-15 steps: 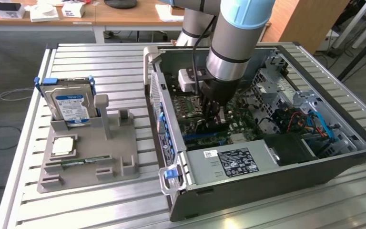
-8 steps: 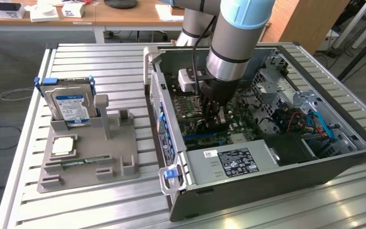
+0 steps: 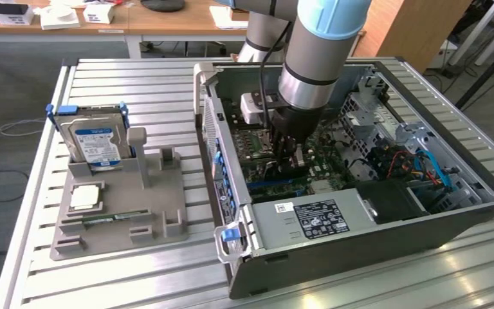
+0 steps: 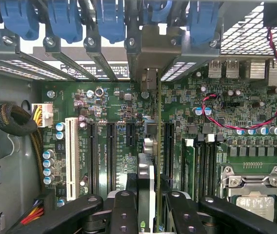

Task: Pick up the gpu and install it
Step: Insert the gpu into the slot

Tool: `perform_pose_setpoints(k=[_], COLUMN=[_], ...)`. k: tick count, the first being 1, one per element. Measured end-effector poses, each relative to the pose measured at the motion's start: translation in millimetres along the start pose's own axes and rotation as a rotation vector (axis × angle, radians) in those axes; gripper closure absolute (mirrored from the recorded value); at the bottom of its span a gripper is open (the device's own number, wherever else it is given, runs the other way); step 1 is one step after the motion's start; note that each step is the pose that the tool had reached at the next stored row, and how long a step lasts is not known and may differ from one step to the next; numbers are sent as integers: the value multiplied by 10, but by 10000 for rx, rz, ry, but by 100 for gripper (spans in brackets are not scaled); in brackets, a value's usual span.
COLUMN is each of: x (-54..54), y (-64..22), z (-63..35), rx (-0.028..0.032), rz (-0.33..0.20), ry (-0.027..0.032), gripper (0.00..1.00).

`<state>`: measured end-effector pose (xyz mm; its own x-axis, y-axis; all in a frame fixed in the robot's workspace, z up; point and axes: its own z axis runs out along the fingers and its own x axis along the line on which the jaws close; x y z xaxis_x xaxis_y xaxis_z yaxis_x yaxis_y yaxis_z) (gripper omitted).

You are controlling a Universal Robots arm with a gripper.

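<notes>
The gpu (image 4: 146, 170) shows edge-on in the wrist view as a thin upright card. Its silver end bracket (image 4: 148, 53) reaches the rear slot openings of the case. My gripper (image 4: 148, 197) is shut on it, with black fingers (image 4: 124, 207) pressed on either side. The card stands over the black expansion slots (image 4: 110, 146) of the green motherboard; I cannot tell whether it is seated in a slot. In the exterior view my gripper (image 3: 290, 154) is deep inside the open computer case (image 3: 453, 225), and the dark gpu (image 3: 279, 170) hangs below it, just above the board.
A hard drive (image 3: 95, 143) stands in a grey fixture (image 3: 165, 212) at the exterior view's left, with a CPU chip (image 3: 85, 196) and a memory stick (image 3: 110, 219). Inside the case are the power supply (image 3: 311, 219), blue slot latches (image 4: 110, 19), a white slot (image 4: 71, 158) and the CPU socket (image 4: 248, 187).
</notes>
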<state>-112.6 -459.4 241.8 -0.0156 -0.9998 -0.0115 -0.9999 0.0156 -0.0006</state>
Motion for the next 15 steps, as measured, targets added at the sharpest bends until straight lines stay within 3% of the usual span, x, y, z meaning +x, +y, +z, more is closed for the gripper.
perform_pose_setpoints(k=[15], x=[0], y=[0], z=[7], rx=[0], rz=[-1], ry=[0], gripper=[73])
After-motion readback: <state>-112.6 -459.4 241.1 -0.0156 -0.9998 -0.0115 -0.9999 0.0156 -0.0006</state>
